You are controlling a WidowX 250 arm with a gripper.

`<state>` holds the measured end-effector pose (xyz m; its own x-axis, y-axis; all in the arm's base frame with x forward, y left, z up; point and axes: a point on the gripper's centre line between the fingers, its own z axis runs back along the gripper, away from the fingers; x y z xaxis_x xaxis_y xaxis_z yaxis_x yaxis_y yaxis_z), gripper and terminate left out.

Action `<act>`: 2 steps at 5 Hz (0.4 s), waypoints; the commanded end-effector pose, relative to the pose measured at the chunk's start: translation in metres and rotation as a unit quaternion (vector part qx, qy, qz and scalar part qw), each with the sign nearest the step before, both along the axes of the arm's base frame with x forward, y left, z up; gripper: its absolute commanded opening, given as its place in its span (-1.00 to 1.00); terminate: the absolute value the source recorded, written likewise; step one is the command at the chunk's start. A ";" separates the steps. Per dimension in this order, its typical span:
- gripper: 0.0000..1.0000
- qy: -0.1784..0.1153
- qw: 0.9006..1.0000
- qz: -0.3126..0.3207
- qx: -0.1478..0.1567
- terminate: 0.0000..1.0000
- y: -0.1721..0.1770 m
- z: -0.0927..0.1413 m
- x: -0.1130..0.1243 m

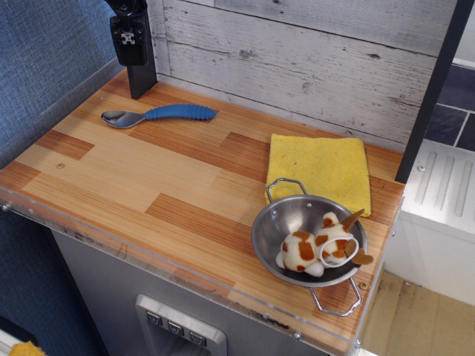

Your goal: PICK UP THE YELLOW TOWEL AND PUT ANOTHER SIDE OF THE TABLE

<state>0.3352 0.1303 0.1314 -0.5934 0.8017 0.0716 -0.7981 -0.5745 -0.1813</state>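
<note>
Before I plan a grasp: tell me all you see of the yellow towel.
The yellow towel is a bright, nubby-looking cloth, roughly square, lying flat on the wooden table near its right rear corner. Its front edge meets or slips under the steel bowl's rim and wire handle. Nothing rests on top.

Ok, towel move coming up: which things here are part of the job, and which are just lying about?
Part of the job:
- towel, flat at the back right
- table
- gripper, up at the back left, away from the towel

Just lying about:
- spoon, back left
- bowl, front right, its rim at the towel's front edge
- toy inside the bowl
</note>
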 end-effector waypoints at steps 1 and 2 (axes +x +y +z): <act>1.00 0.000 1.000 0.000 0.000 -1.00 0.000 0.000 0.000; 1.00 -0.002 0.999 -0.032 -0.004 -1.00 -0.027 -0.006 0.004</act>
